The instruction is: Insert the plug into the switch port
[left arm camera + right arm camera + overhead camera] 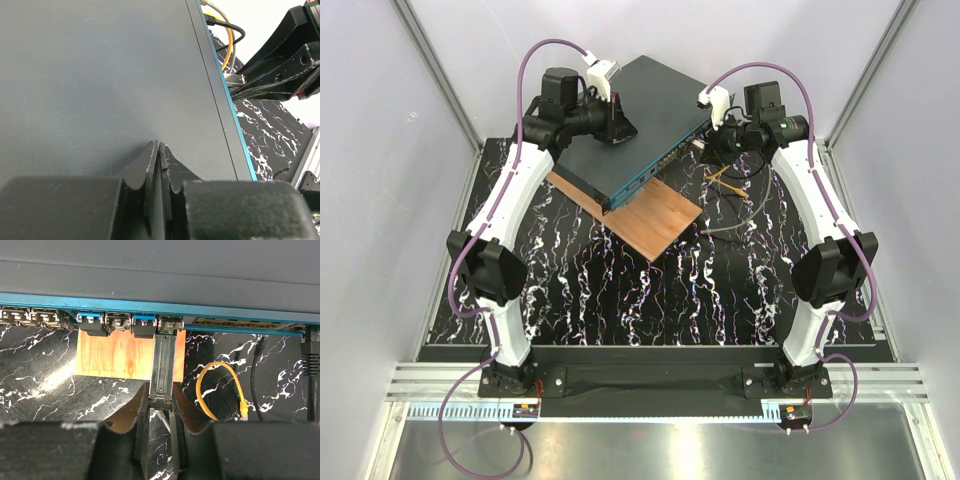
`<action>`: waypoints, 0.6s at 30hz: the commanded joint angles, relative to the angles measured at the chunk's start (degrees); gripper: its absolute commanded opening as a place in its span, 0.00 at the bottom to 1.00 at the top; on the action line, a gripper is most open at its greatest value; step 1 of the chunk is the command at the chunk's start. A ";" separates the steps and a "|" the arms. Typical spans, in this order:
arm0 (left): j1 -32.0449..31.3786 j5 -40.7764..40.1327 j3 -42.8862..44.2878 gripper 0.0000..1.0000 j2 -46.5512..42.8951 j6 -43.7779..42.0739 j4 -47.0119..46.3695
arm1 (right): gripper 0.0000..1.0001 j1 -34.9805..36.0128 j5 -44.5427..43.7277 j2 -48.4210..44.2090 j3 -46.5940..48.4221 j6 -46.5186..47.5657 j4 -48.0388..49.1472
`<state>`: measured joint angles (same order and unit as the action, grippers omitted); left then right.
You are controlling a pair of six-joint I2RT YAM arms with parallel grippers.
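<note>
The plug (163,360), small, stiff and slick, is clamped by its rear flats in our right pincer (161,396), its nose just ahead at the switch (150,270) port. Our left pincer (158,148) is closed and empty.

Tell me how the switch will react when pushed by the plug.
Broad and flat, the switch probably won't tip. It might slide on the smooth wooden board, though the left gripper resting on its top likely braces it.

Switch (645,115) atop board (655,225), board on table (620,290); cables (720,180) right of board.
</note>
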<state>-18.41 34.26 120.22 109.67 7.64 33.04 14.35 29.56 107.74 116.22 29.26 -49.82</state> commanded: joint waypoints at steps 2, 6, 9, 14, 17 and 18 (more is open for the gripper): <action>0.31 1.33 -0.34 0.10 -0.86 0.71 0.01 | 0.00 0.68 3.13 -2.81 0.93 -0.08 4.12; 0.22 1.34 -0.60 0.10 -1.12 0.62 -0.08 | 0.00 0.77 3.75 -1.49 0.93 0.28 3.77; 0.31 1.16 -0.69 0.10 -1.12 0.54 0.01 | 0.00 0.68 3.92 -0.87 0.93 0.36 4.03; 0.22 1.16 -0.87 0.10 -1.21 0.71 -0.17 | 0.00 0.68 4.01 -0.08 0.67 0.63 3.77; 0.31 1.25 -0.78 0.10 -1.04 0.80 -0.25 | 0.00 0.77 4.36 0.19 0.41 0.71 3.50; 0.31 1.42 -0.69 0.10 -0.95 0.89 -0.43 | 0.00 0.77 4.36 0.27 0.23 0.72 3.59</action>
<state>-18.41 34.46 119.96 109.65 8.05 32.69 14.35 29.74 107.79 116.18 29.32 -49.80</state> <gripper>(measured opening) 0.101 0.241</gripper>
